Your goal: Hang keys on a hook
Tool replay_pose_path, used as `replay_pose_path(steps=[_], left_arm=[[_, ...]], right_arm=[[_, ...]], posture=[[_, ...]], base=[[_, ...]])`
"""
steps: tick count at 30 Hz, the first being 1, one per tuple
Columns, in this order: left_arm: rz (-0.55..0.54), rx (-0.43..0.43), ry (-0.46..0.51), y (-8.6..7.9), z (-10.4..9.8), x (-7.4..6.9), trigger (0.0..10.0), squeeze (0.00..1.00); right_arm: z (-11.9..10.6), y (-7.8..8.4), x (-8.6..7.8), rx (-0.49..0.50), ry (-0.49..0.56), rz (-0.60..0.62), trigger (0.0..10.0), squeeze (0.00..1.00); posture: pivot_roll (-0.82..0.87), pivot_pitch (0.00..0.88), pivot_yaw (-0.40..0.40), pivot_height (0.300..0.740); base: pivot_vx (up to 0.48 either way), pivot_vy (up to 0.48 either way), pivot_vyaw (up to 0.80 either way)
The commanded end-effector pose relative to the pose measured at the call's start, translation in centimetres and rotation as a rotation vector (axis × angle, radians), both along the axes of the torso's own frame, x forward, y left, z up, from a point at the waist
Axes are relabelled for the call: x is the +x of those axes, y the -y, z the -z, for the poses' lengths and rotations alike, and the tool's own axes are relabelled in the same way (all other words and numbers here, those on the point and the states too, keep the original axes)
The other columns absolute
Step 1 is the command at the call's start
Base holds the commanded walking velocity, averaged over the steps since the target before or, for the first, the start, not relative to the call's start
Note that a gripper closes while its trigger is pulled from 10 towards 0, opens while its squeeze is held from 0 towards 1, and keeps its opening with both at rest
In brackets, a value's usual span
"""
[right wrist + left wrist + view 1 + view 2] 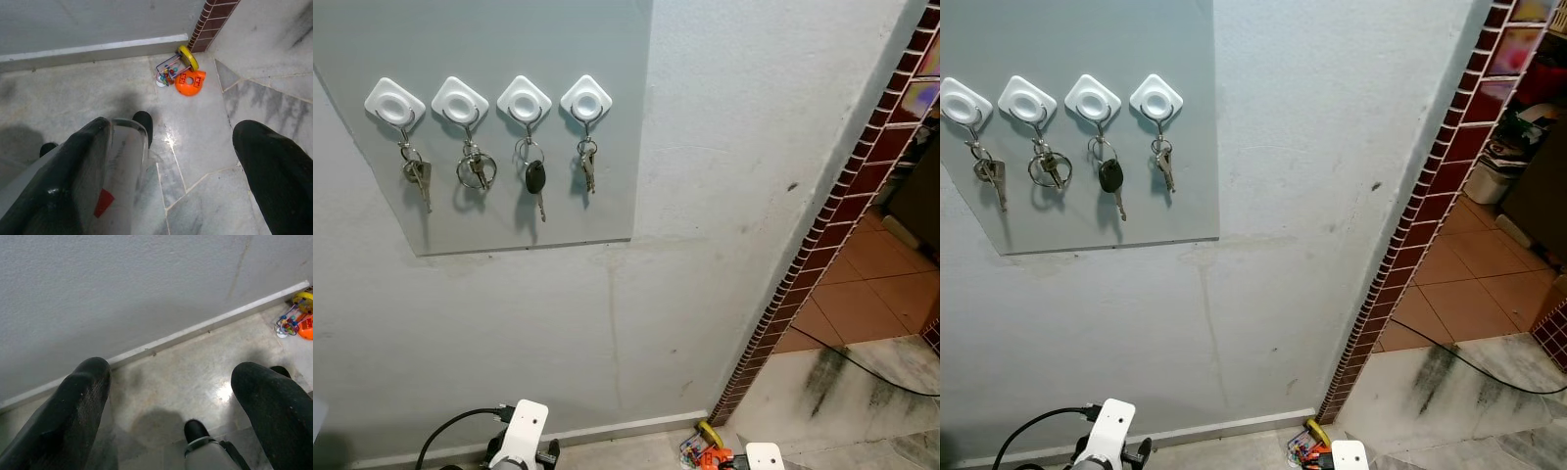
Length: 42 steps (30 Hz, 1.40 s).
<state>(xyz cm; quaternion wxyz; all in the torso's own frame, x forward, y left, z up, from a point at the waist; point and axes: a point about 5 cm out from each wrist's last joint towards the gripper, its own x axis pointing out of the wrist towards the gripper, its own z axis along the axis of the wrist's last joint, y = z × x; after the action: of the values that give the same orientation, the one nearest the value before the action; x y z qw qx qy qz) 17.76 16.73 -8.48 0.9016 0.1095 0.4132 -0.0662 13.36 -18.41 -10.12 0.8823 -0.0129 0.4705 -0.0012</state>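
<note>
Left end effector (171,416) hangs low over the marble floor (195,367), fingers spread wide, nothing between them. Right end effector (171,176) also low over the floor, fingers spread; a pale leg of the robot's base with a red mark (124,176) stands below, behind one finger, marking not readable. On the floor at the foot of the wall: a small toy (178,68), orange base, yellow ring, coloured bead wires, next to the brick-tiled pillar (822,225). White skirting (195,328) runs along the wall base. A black cable (871,367) crosses the floor past the pillar. Up on the wall, a grey panel (509,215) carries four white hooks (524,99) in a row, each with keys (535,181) hanging from it; third set has a black-headed car key. No readable writing or brand on anything.
</note>
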Motion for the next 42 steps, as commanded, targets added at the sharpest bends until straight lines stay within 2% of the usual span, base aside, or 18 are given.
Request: replay_pose_path(steps=[1, 21, 42], left_arm=[[0.002, 0.003, -0.01, 0.06, 0.1, -0.15, 10.0, 0.0], [0.005, 0.004, -0.012, 0.05, 0.09, -0.12, 10.0, 0.0], [-0.032, -0.007, -0.015, -0.16, 0.08, -0.06, 10.0, 0.0]], right_arm=[[-0.06, 0.0, 0.16, -0.004, 0.006, 0.003, 10.0, 0.0], [-0.02, -0.05, 0.08, -0.003, 0.002, -0.006, 10.0, 0.0], [0.21, 0.04, -0.32, -0.009, -0.036, 0.026, 10.0, 0.0]], posture=[[-0.03, 0.0, 0.014, 0.732], [-0.03, 0.0, 0.013, 0.732], [-0.03, 0.0, 0.016, 0.732]], base=[[0.0, -0.412, 0.0], [0.0, -0.41, 0.0], [0.0, 0.0, 0.0]])
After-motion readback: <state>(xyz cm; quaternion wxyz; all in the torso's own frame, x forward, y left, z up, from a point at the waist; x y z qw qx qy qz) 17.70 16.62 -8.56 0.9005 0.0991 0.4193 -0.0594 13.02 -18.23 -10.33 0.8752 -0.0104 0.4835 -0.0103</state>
